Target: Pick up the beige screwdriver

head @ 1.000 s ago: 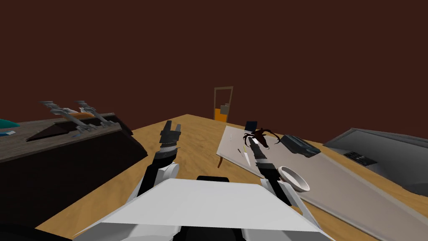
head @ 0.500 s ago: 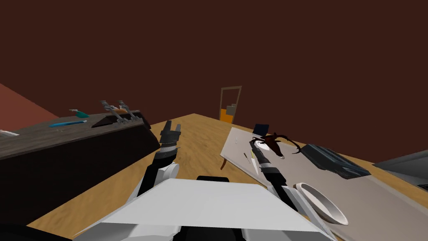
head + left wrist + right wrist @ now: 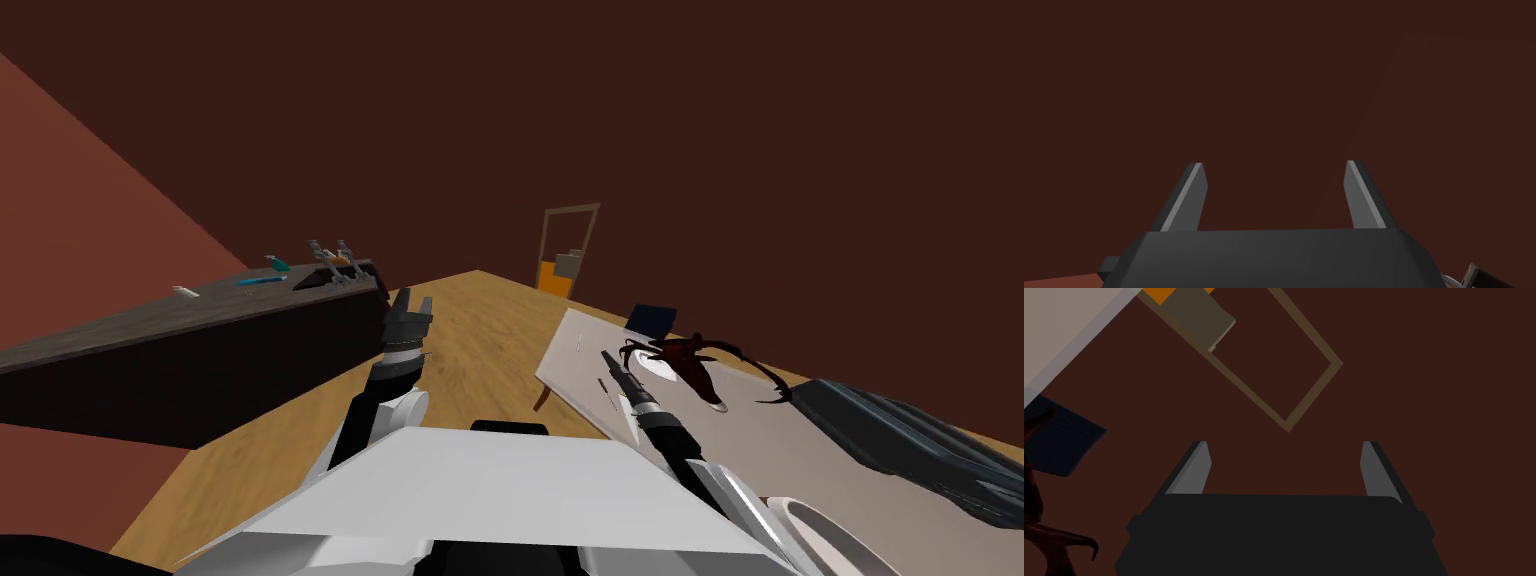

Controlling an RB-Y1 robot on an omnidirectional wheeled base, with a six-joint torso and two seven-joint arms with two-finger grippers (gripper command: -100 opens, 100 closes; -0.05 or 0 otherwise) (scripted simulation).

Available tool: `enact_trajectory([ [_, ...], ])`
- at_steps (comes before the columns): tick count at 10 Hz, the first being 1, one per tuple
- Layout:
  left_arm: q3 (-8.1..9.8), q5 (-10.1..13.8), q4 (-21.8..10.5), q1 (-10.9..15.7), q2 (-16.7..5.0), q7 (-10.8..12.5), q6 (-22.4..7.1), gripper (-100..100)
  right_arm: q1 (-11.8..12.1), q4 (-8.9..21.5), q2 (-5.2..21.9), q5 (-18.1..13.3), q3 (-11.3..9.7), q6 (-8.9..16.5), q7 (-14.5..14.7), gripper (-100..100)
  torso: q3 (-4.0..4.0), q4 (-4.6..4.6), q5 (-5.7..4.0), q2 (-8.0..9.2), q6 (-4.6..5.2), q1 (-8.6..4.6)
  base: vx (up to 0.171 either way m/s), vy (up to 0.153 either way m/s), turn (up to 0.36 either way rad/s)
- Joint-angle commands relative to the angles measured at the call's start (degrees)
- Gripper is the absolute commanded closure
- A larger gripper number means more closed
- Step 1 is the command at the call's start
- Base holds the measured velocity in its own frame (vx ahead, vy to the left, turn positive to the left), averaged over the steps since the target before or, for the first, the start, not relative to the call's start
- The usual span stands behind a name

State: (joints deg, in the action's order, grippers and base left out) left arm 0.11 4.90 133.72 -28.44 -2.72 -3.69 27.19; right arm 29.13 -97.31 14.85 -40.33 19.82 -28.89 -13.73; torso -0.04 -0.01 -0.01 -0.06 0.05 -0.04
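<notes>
1. A white bowl (image 3: 800, 515) sits at the nearest end of the grey table (image 3: 800, 440), close beside our right forearm.
2. Our right gripper (image 3: 606, 354) is held over the table, near its left edge. Its two fingers stand wide apart with nothing between them (the right wrist view confirms this).
3. The screwdriver (image 3: 604, 384) lies flat on the table, just beside the right gripper and near the table's left edge. A whiter sliver (image 3: 613, 399) lies next to it, and both are too small for us to tell apart with certainty.
4. Our left gripper (image 3: 413, 299) is off the table, well to its left, raised over the wooden floor (image 3: 480, 340). Its fingers are spread and empty.
5. A dark red antler-like ornament (image 3: 690, 358) rests on the table, just beyond the right gripper.
6. A dark grey case (image 3: 900, 445) lies on the table's right side.
7. A dark blue item (image 3: 651, 318) stands at the table's far end.
8. A dark counter (image 3: 200, 345) runs well to the left of the table. The items on its top are too small to name.
9. A door frame (image 3: 568, 250) stands beyond the table's far end, with orange in its lower part.
</notes>
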Motion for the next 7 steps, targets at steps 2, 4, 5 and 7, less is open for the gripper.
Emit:
enact_trajectory([
  [2, -0.01, 0.0, 0.0, 0.0, 0.0, 0.0, 0.0, 0, 0.5, 3.9, 1.1, -4.6, 1.8, -0.6, -1.8, -100, 0.0, 0.0, 0.01, 0.0, -0.03, 0.0, 0.017, -0.005, 0.244],
  [4, -0.01, 0.0, 0.0, 0.0, 0.0, 0.0, 0.0, 0, 0.7, 7.3, 2.0, -7.9, 3.2, -1.0, -3.4, -100, -0.01, 0.0, 0.0, -0.02, -0.05, -0.01, 0.02, -0.011, 0.264],
  [5, 0.0, 0.0, 0.0, 0.0, 0.0, 0.0, 0.0, 0, 0.9, 8.9, 2.8, -9.8, 4.7, -1.5, -4.9, -100, -0.01, 0.0, 0.0, -0.01, 0.03, -0.03, 0.016, -0.008, 0.334],
  [7, 0.0, 0.0, 0.0, 0.0, 0.0, 0.0, 0.0, 0, 1.0, 12.2, 3.6, -13.6, 6.1, -1.9, -6.5, -100, 0.0, 0.0, 0.0, 0.0, 0.02, -0.03, 0.017, -0.016, 0.266],
])
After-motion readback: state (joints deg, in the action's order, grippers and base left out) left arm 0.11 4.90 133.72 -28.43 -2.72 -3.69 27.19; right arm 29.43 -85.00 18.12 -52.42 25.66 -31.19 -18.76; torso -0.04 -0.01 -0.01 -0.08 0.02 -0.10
